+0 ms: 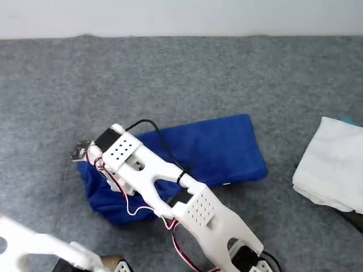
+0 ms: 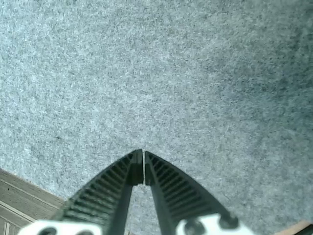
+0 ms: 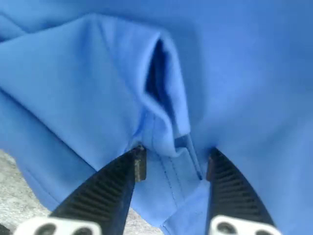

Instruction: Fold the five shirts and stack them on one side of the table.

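Right gripper [image 3: 176, 159] is spread wide, folks, one ribbed black finger [image 3: 122, 178] planted on either side of a raised ridge of blue cloth, with nothing clamped between them. That cloth is the blue shirt [image 1: 215, 147], lying near the middle of the grey felt [image 1: 170, 79] that covers the table, bundled into a rough oblong with its long side running across the high view. The white right arm [image 1: 198, 209] comes in from the near edge and stretches diagonally over the shirt, its tip sitting at the shirt's left-hand end. In the right wrist view the fabric bunches into a deep crease with a stitched hem showing right between the fingertips. Over to the left gripper [image 2: 144, 159]: clamped tight, tips meeting, empty, hanging above bare felt with a strip of wood-grain surface [image 2: 19, 200] visible past the felt's edge. The left arm [image 1: 34, 243] sits low at the near left corner of the high view. Out at the right edge a white shirt [image 1: 334, 164] lies folded, well apart from the blue one, a sliver of teal cloth [image 1: 347, 120] peeking from behind it.
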`<state>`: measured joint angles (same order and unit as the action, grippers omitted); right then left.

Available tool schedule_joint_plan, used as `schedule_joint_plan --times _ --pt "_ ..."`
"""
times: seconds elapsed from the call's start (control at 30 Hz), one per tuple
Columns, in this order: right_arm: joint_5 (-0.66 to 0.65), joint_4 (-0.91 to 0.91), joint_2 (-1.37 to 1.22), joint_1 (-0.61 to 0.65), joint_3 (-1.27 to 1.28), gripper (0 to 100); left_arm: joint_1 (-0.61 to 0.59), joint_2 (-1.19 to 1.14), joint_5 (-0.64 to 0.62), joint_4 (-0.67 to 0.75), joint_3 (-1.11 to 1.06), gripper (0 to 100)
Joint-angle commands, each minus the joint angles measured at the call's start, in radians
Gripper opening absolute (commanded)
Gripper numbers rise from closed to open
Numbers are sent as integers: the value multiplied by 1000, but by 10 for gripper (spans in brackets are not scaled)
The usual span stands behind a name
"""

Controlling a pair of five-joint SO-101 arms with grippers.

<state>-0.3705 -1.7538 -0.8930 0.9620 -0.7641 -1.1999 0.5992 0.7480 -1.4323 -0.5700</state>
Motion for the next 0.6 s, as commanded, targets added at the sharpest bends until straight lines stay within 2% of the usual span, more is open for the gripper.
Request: schedule_joint_plan --times 0.0,0.07,0.5,0.57 --pt "2 -39 13 2 -49 76 0 32 2 14 7 15" --pt "2 -39 27 2 -49 9 -2 32 2 14 7 15" --pt "-32 -41 173 -65 -48 13 5 32 2 14 7 15" --pt "-32 -41 160 -67 -48 41 5 32 2 14 7 15"
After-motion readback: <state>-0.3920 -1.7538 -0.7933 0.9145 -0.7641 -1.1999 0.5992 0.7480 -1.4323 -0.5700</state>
